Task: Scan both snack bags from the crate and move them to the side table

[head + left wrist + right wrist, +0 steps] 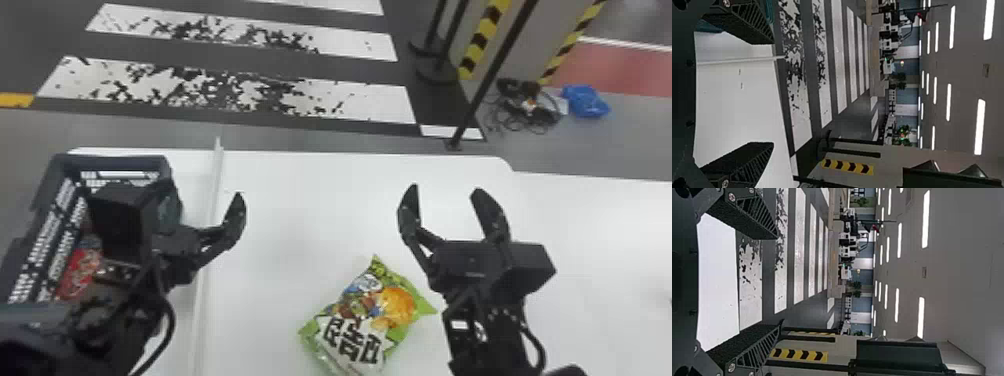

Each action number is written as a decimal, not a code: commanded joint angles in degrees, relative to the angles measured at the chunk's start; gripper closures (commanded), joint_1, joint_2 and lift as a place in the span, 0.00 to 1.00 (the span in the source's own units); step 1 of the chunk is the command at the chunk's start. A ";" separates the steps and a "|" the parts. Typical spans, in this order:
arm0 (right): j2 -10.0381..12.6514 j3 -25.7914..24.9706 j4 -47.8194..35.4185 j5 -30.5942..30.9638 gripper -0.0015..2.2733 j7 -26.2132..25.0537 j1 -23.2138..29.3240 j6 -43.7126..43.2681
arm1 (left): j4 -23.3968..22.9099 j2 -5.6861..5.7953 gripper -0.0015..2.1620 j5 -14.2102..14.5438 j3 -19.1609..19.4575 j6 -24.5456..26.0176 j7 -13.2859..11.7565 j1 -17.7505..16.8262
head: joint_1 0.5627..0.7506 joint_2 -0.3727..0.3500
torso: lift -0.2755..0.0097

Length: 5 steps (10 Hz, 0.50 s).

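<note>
Green snack bag (370, 320) lies at six o'clock in the head view; white table (310, 200) stretches toward twelve. Left gripper (204, 192) points forward at nine, right gripper (446, 189) at three. Nine o'clock's crate (117, 161) holds a red snack bag (80, 272). Left wrist view: empty, fingers (746, 156) wide apart. Right wrist view: likewise.

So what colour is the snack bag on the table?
The snack bag is green, with white and orange, best in the head view.
</note>
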 commanded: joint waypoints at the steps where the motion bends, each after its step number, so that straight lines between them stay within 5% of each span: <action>1: -0.08 0.01 0.42 0.39 0.05 0.00 0.00 0.22 | -1.67 0.33 0.03 2.88 5.70 -2.47 -0.22 1.89 | 0.70 0.35 | 0.86; 5: 0.27 1.06 1.65 0.74 0.05 0.00 -0.18 0.22 | -2.72 1.74 0.03 6.05 13.26 -6.69 -1.54 4.79 | 0.70 0.53 | 0.86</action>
